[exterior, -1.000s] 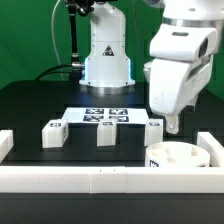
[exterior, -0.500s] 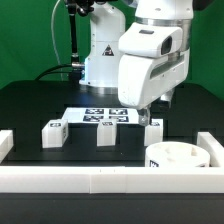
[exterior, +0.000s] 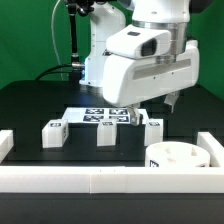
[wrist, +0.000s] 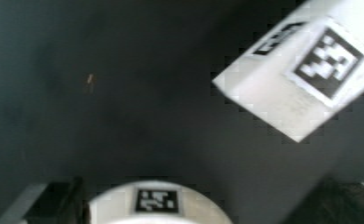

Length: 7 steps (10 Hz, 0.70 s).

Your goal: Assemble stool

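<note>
The arm [exterior: 150, 60] reaches forward and low, its bulky white wrist housing tilted toward the exterior view's left. The gripper [exterior: 140, 115] points downward with its jaws spread wide (in the wrist view the two dark fingers [wrist: 54, 200] sit at opposite edges, closed on nothing).

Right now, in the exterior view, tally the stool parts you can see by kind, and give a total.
legs: 3
seat: 1
total: 4
</note>
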Available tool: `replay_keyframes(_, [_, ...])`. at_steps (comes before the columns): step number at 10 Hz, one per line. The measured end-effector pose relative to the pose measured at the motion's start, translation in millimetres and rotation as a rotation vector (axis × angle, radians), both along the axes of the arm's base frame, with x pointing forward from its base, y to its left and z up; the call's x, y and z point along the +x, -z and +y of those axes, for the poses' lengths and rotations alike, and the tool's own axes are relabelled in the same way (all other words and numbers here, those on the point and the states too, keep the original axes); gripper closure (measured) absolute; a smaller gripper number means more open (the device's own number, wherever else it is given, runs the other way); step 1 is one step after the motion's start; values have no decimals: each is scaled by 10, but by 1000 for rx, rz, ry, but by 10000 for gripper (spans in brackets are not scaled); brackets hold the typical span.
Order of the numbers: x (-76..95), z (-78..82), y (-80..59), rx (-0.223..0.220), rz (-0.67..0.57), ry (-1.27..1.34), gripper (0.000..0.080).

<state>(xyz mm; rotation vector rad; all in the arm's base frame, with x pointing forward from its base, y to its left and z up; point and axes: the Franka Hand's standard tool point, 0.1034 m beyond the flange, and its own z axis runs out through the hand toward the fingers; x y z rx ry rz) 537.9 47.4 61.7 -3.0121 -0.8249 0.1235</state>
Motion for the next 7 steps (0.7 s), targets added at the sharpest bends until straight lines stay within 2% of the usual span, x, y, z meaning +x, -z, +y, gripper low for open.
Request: replay_keyframes(7, [-39,75,30,-2,7,468,151])
